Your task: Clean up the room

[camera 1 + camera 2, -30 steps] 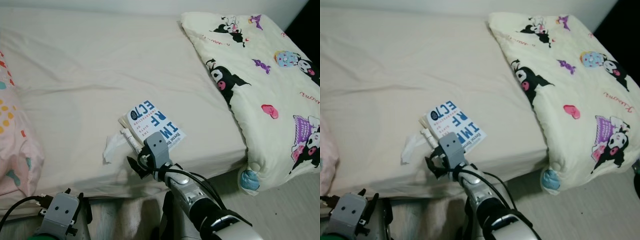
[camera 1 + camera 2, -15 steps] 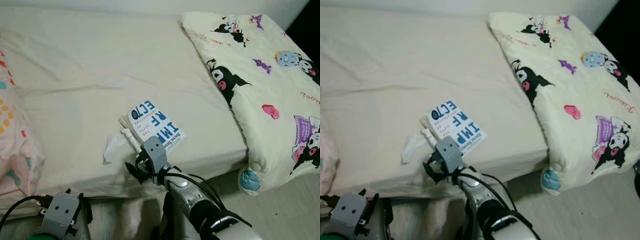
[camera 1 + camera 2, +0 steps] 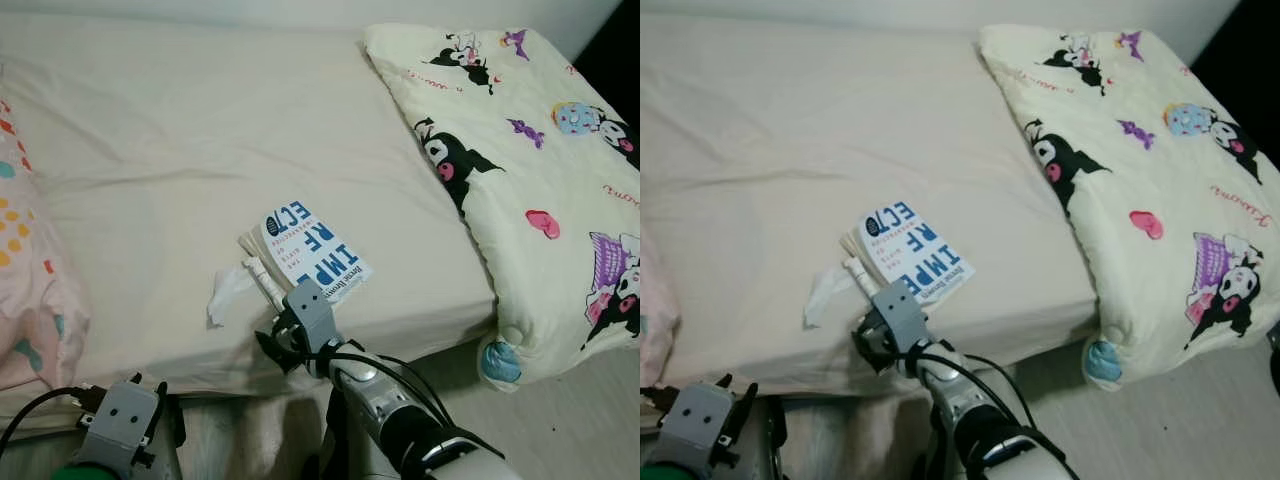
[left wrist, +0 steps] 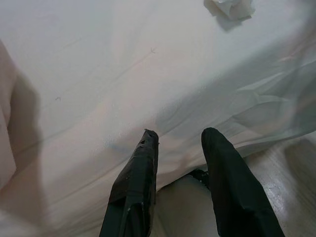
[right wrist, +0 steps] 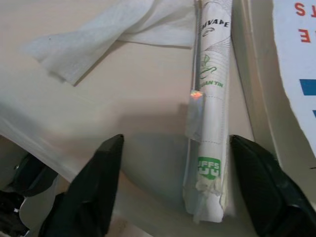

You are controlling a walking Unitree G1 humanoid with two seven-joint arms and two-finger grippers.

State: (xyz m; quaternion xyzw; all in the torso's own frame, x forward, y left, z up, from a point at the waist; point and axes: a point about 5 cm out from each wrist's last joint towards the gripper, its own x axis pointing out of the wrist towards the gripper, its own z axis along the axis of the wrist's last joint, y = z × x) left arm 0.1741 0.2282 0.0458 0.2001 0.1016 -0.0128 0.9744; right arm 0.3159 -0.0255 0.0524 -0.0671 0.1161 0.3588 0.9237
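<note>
A white paper-wrapped packet with green print (image 5: 210, 98) lies on the bed beside a blue-and-white book (image 3: 312, 250) and a crumpled white tissue (image 3: 225, 293). My right gripper (image 5: 176, 143) is open at the bed's front edge, its fingers either side of the packet's near end without touching it. In the left eye view that gripper (image 3: 285, 335) sits just below the packet (image 3: 262, 281). My left gripper (image 4: 181, 134) hangs low by the side of the bed, open with nothing in it. The tissue (image 4: 229, 7) is far beyond it.
The beige bed sheet (image 3: 200, 150) spreads wide. A cream blanket with cartoon prints (image 3: 520, 150) covers the right side and hangs over the corner. A pink patterned pillow (image 3: 25, 270) lies at the left. Pale floor (image 3: 570, 420) shows at the lower right.
My right gripper has dropped slightly and edged toward the bed's front edge near the packet. The left arm, book, tissue and packet have not moved.
</note>
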